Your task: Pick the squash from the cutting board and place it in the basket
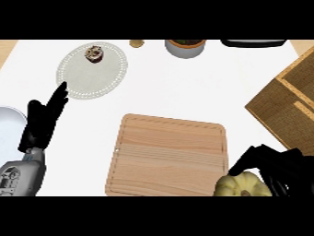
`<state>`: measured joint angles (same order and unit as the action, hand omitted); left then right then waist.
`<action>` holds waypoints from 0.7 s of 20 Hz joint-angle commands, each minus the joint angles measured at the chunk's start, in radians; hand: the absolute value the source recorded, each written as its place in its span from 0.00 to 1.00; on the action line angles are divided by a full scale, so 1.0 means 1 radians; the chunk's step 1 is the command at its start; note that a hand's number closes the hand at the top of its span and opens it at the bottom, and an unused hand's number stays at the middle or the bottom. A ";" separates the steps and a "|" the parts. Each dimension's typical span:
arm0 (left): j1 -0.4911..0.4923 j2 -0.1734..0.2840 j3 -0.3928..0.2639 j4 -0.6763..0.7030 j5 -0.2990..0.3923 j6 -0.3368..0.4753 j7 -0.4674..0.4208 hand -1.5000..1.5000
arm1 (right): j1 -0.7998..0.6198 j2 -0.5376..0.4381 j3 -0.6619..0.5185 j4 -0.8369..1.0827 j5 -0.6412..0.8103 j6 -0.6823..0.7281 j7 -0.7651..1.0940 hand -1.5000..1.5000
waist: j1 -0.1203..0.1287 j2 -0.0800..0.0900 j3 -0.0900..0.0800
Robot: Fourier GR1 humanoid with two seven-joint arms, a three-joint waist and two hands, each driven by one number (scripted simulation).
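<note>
The squash is seen as a pale yellow, ribbed, flattened round body, lying at the lower right, just off the bottom right corner of the cutting board. The right hand is curled over it from the right and above, with black fingers wrapped against its upper side, so that part of the squash is hidden. The board itself is a light wooden slab with rounded corners and a groove along its edge, and nothing is carried on it. The basket, woven and brown, is placed at the right edge, well apart from the squash and above it in the view.

The left hand is held at the left with fingers straight and together, pointing up toward a round pale placemat. A small dark cupcake is set on the mat near its top. A grey pot is found at the far edge. The counter is white, with light wood shown at the upper left.
</note>
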<state>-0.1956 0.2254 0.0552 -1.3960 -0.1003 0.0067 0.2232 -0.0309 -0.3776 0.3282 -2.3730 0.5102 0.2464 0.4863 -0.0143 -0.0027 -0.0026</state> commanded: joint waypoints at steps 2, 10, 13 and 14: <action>0.000 -0.007 -0.002 0.000 0.008 -0.011 -0.006 0.50 | -0.168 0.030 -0.185 -0.150 -0.250 0.101 0.201 1.00 | 0.013 0.001 0.000; -0.059 0.016 0.015 0.022 -0.005 -0.006 0.032 0.50 | -0.498 -0.219 -0.462 0.086 -0.337 0.284 0.337 1.00 | 0.010 0.001 0.001; -0.035 -0.018 -0.011 0.021 -0.013 0.000 0.012 0.50 | -0.563 -0.332 -0.506 0.218 -0.314 0.357 0.282 1.00 | 0.017 0.004 0.001; -0.041 0.022 0.023 0.040 0.014 -0.037 0.001 0.50 | -0.524 -0.377 -0.566 0.208 -0.360 0.403 0.264 1.00 | 0.005 0.002 0.002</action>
<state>-0.2237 0.2293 0.0616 -1.3742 -0.0984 -0.0096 0.2264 -0.5217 -0.6261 -0.1317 -2.2384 0.1931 0.5447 0.7789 -0.0030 -0.0016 -0.0021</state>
